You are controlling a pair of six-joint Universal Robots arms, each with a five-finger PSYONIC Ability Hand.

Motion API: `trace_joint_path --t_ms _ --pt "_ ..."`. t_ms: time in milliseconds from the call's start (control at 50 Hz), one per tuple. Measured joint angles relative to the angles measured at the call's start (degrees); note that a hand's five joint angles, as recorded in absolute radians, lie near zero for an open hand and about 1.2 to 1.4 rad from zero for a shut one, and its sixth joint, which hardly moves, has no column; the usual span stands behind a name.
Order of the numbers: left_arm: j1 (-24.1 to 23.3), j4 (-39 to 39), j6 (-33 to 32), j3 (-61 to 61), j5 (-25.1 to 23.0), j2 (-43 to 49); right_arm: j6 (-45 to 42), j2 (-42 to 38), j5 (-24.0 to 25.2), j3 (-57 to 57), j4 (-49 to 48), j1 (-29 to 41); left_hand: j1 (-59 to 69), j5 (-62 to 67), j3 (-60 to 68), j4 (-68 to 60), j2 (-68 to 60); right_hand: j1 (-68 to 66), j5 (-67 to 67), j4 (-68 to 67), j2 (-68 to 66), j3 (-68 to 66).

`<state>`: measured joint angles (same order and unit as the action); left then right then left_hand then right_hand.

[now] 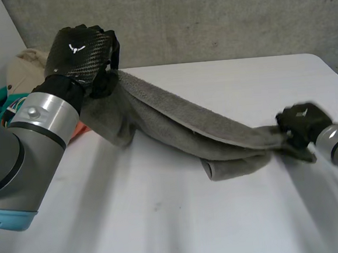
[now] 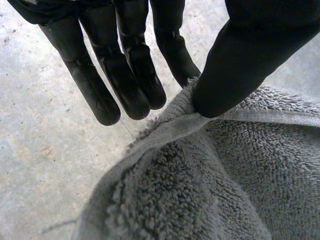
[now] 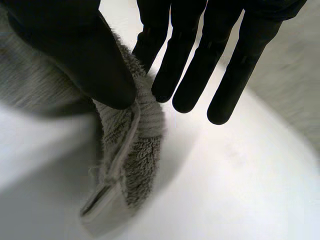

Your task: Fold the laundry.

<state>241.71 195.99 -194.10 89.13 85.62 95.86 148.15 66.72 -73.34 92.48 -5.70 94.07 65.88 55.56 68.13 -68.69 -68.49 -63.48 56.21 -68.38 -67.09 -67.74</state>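
The white table, grey wall behind, carries a towel.

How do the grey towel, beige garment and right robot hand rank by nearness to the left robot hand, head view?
1. Grey towel: pinched in left robot hand.
2. Beige garment: just beside it, leftward.
3. Right robot hand: far right, towel's other end.
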Motion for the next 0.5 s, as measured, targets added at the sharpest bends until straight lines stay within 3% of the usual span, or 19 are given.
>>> trace_joint_path --t_ms 60,100,220,360,500 --pt "0.2 -1.13 -0.16 0.21 -0.05 -0.25 -0.07 4.82 -0.38 -0.74 1.74 -0.13 0.0 0.0 0.0 0.0 0.0 0.0 0.0 -0.01 0.0 0.0" --pt "0.59 -3.59 -0.34 0.51 -0.1 -0.57 -0.44 12.17 -0.33 -3.11 6.78 -0.78 0.0 0.0 0.0 0.0 0.0 0.0 0.35 -0.03 0.0 0.0" --pt "2.1 -10.19 -1.26 1.58 -0.24 -0.71 -3.2 18.85 0.82 -12.23 23.68 -5.5 0.0 0.0 0.18 0.0 0.0 0.0 0.63 -0.05 0.0 -0.01" --pt "3.74 -14.03 -5.61 3.61 -0.5 1.82 -12.17 18.57 3.11 -18.21 40.05 -10.7 0.0 0.0 0.22 0.0 -0.07 0.0 0.62 -0.07 -0.02 -0.01" --pt "4.17 -11.91 -11.91 -0.15 -0.75 10.36 -13.27 9.95 3.87 -18.23 38.63 -10.31 0.0 0.0 0.22 -0.01 -0.07 0.0 0.62 -0.08 -0.08 -0.01"
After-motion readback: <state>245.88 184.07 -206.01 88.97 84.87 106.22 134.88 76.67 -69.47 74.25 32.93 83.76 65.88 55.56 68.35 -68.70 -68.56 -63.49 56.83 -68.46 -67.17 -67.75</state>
